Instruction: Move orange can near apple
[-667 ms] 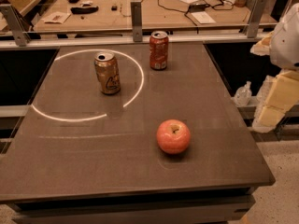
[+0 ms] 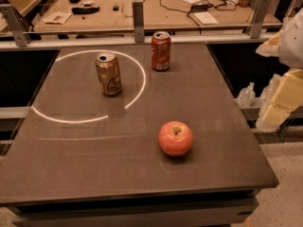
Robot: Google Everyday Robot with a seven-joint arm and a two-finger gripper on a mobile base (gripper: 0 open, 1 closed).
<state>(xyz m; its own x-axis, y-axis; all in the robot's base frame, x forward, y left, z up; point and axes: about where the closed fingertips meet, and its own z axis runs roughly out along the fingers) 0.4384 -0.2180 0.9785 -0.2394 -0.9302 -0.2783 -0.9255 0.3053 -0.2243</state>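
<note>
Standing upright on the far left part of the dark table (image 2: 94, 169), the orange can (image 2: 109, 74) shows its outlined emblem to the camera and sits inside a bright white ring (image 2: 61, 120) marked on the surface. The apple (image 2: 175, 138) rests nearer the front, right of centre and well apart from the can, stem dimple up. A red can (image 2: 161, 51) stands upright near the far edge. The gripper (image 2: 280, 103) hangs off the table's right side, touching nothing; it is open.
</note>
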